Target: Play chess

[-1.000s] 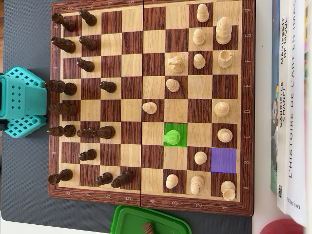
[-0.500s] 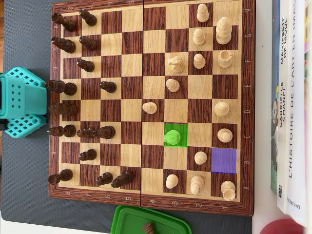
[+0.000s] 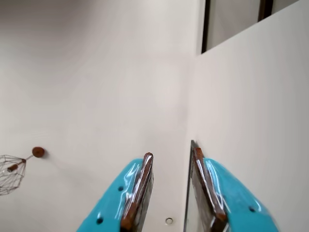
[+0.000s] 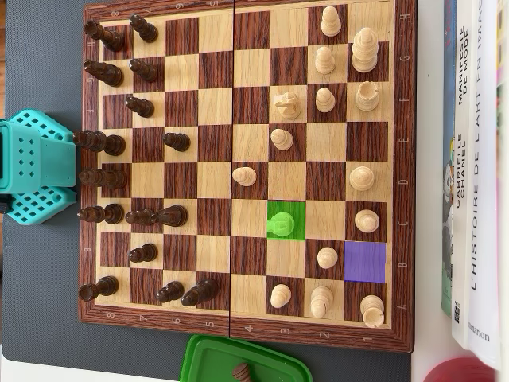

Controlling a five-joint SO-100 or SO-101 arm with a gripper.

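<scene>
The wooden chessboard (image 4: pixel 406 159) fills the overhead view, with dark pieces (image 4: pixel 171 215) on its left half and light pieces (image 4: pixel 324 99) on its right half. One piece stands on a square tinted green (image 4: pixel 285 220). An empty square is tinted purple (image 4: pixel 365 262). The arm's teal body (image 4: pixel 32 167) sits off the board's left edge. In the wrist view my gripper (image 3: pixel 173 152) points up at a pale wall and ceiling. It is open, with nothing between its teal, brown-padded fingers (image 3: pixel 140 186). The board is out of the wrist view.
A green lid (image 4: pixel 215 362) below the board holds one dark piece (image 4: pixel 241 371). Books (image 4: pixel 477 159) lie along the right side, with a red round object (image 4: pixel 461 371) at the bottom right. A grey mat (image 4: pixel 40 302) lies under the board.
</scene>
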